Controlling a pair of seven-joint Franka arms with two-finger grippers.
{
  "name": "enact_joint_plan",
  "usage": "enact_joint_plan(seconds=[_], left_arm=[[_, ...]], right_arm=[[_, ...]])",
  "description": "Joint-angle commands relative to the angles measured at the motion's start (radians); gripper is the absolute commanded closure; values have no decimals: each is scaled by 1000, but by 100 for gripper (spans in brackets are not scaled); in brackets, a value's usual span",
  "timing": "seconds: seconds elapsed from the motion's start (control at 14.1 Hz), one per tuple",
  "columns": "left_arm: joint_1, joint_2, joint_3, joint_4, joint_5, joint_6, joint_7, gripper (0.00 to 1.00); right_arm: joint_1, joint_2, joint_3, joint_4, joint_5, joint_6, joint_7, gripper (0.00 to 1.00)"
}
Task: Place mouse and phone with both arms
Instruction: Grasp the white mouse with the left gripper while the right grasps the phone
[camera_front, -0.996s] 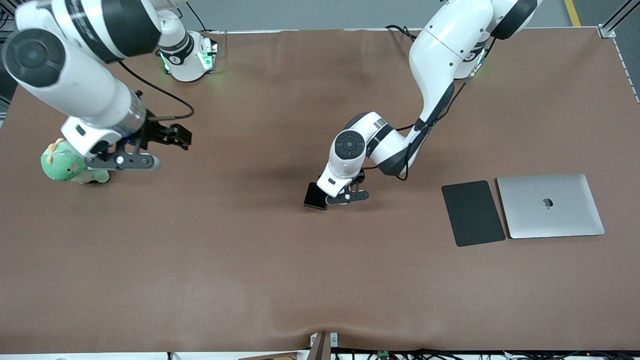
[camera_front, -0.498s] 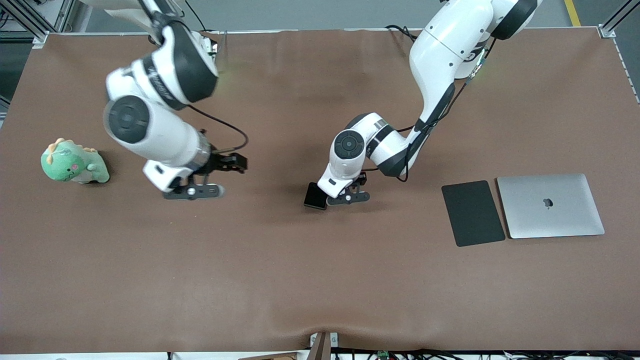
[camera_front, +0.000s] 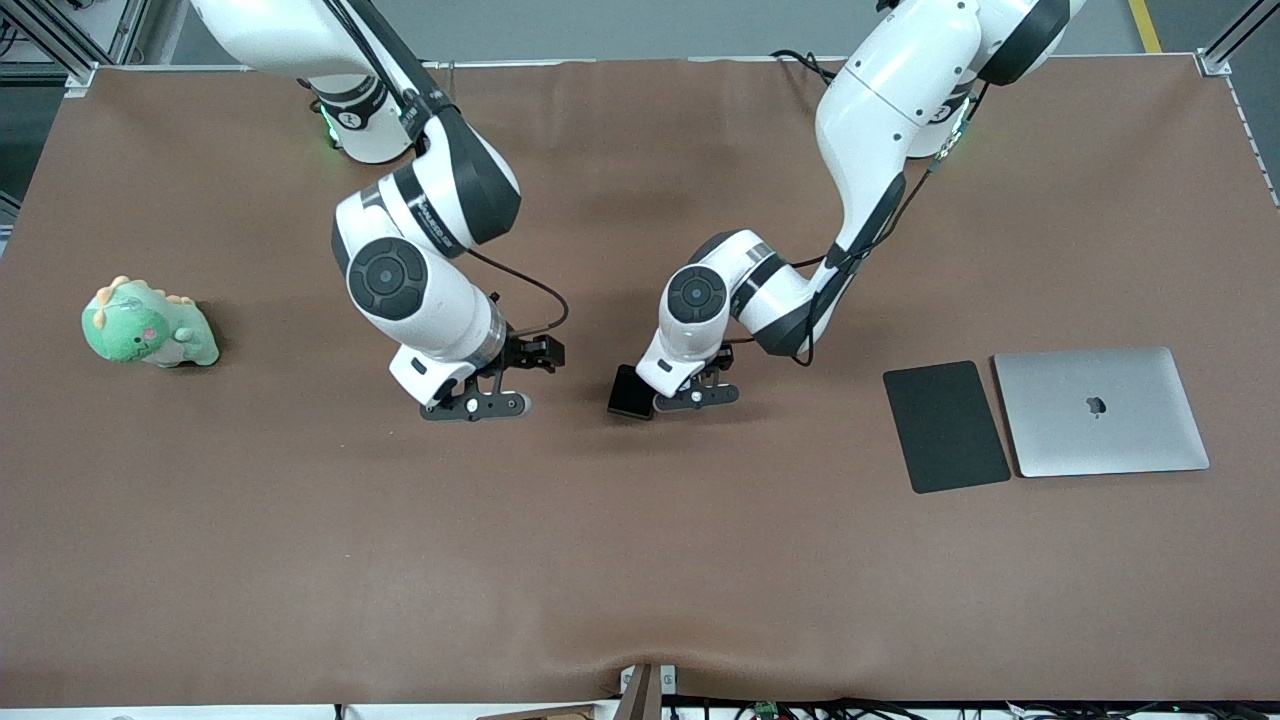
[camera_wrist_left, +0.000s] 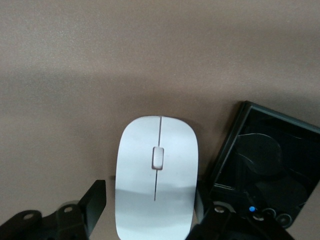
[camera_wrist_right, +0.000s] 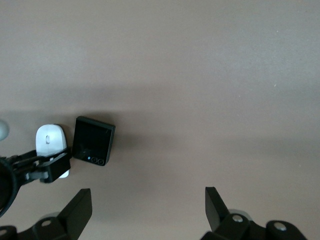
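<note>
- The table (camera_front: 300, 560) is covered by a brown sheet, and everything below is placed relative to the phone.
- The left arm (camera_front: 870, 130) is seen coming from its base at the table's edge and bending down over the middle of the table, right at the phone.
- The right arm (camera_front: 420, 260) is reached in from its own base, its wrist held above the table just beside the phone, toward the right arm's end.
- A closed silver laptop (camera_front: 1100, 410) is laid flat well apart from the phone, toward the left arm's end of the table.
- A black mat (camera_front: 945, 427) is laid flat between the laptop and the phone, just beside the laptop.
- A green plush toy (camera_front: 145, 325) is set well apart from the phone, toward the right arm's end.
- The right gripper (camera_front: 490, 395) is held wide open with nothing between its fingers (camera_wrist_right: 75, 207); the phone is seen in its wrist view.
- The left gripper (camera_front: 695, 390) is set down over the mouse, one finger (camera_wrist_left: 95, 200) on each flank; whether the sides are actually gripped cannot be told.
- The mouse (camera_wrist_left: 156, 177) is rested on the table just beside the phone, toward the left arm's end, and is hidden by the left wrist in the front view.
- The phone (camera_front: 630, 392) is laid flat near the table's middle, its three small lenses (camera_wrist_right: 96, 161) visible.
</note>
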Motion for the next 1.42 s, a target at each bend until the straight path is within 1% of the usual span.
enact_joint_plan(seconds=[0.0,0.21,0.43,0.57,0.71,0.78,0.92,1.07,1.28,1.35], left_arm=[[-12,12,8,21,28,5,-6,31],[-9,9,8,21,46,5,-6,36],[-10,12,8,20,72,3,-6,53],[-6,2,8,20,77,-5,-5,58],[4,-14,8,20,79,-15,-2,57],[10,-27,8,18,80,-21,0,56],[33,-86,7,15,85,-89,49,57],[76,-160,4,7,85,-159,87,56],[160,-249,-9,6,62,-248,181,56],[184,-277,-9,0,50,-276,202,56]], right_arm=[[3,27,-8,24,3,0,19,0],[-4,42,-8,32,5,1,30,0],[0,67,-8,45,6,21,59,0],[3,96,-8,67,9,30,100,0],[8,140,-8,90,9,32,117,0],[14,147,-8,91,6,33,119,0],[0,163,-8,96,9,50,119,0],[12,197,-8,110,9,53,120,0],[25,228,-6,110,12,134,195,0],[38,240,-6,111,11,139,207,0]])
